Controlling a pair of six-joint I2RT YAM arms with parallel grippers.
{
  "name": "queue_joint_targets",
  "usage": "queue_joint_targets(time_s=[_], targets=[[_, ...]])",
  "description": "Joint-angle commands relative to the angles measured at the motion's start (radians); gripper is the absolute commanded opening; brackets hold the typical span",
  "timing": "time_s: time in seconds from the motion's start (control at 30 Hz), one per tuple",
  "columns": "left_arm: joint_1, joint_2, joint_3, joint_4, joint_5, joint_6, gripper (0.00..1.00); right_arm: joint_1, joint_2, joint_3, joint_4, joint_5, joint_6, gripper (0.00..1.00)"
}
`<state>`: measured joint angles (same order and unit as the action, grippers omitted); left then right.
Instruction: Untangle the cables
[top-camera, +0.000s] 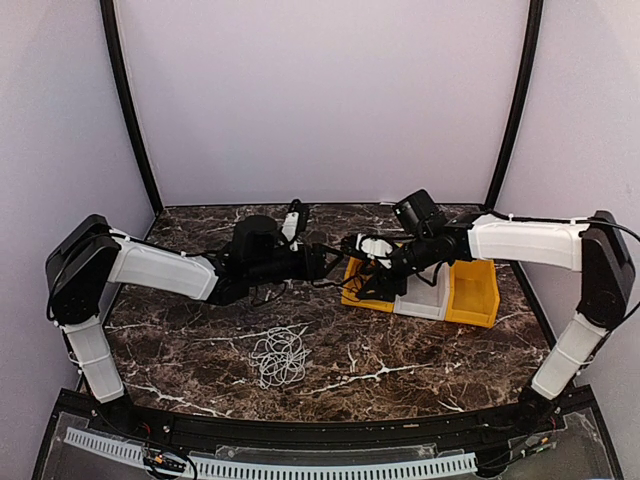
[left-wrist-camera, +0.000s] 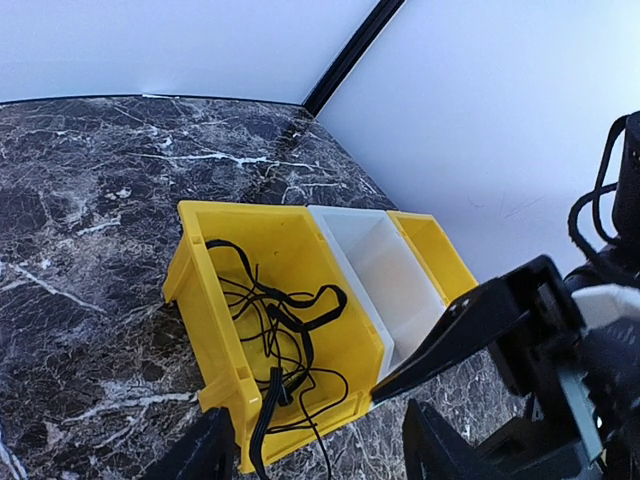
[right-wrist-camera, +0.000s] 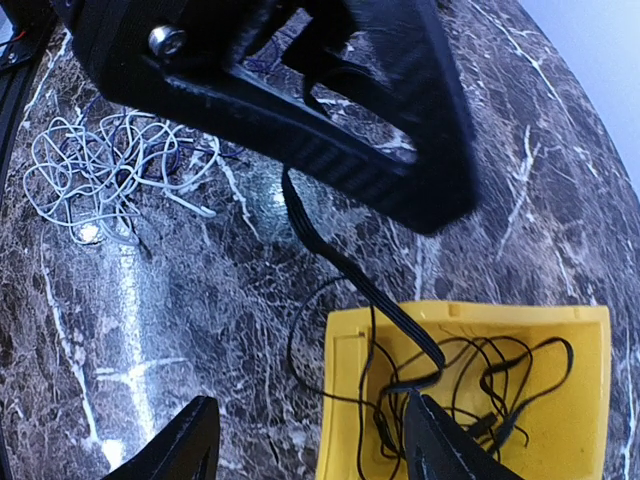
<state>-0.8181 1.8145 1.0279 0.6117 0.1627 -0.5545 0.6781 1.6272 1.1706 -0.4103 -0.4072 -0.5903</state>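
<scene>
A tangle of black cables (left-wrist-camera: 290, 310) lies in the left yellow bin (left-wrist-camera: 200, 300), also in the right wrist view (right-wrist-camera: 470, 380). One flat black cable (right-wrist-camera: 350, 270) runs out over the bin's wall (right-wrist-camera: 345, 400) and up under my left gripper; in the left wrist view (left-wrist-camera: 268, 410) it passes between the fingers. A white and grey cable coil (top-camera: 280, 355) lies loose on the table, also in the right wrist view (right-wrist-camera: 100, 170). My left gripper (top-camera: 328, 262) (left-wrist-camera: 320, 450) is open just left of the bin. My right gripper (top-camera: 362, 272) (right-wrist-camera: 320, 440) is open above the bin's near edge.
A white bin (top-camera: 425, 300) and a second yellow bin (top-camera: 478, 290) stand in a row right of the first, also in the left wrist view (left-wrist-camera: 380, 260) (left-wrist-camera: 430, 250). The marble table (top-camera: 200, 340) has white walls on three sides. The two grippers are close together.
</scene>
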Motion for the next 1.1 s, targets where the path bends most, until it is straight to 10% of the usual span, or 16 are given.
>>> queue_joint_targets(time_s=[0.0, 0.63, 1.07], targets=[[0.004, -0.049, 0.001, -0.018, -0.009, -0.054, 0.6, 0.044, 0.069, -0.015, 0.14, 0.0, -0.003, 0.66], [0.03, -0.035, -0.016, 0.004, 0.008, -0.265, 0.59, 0.194, 0.193, -0.082, 0.536, 0.475, -0.01, 0.66], [0.052, -0.021, -0.034, 0.07, 0.047, -0.338, 0.59, 0.192, 0.17, -0.139, 0.574, 0.467, -0.023, 0.0]])
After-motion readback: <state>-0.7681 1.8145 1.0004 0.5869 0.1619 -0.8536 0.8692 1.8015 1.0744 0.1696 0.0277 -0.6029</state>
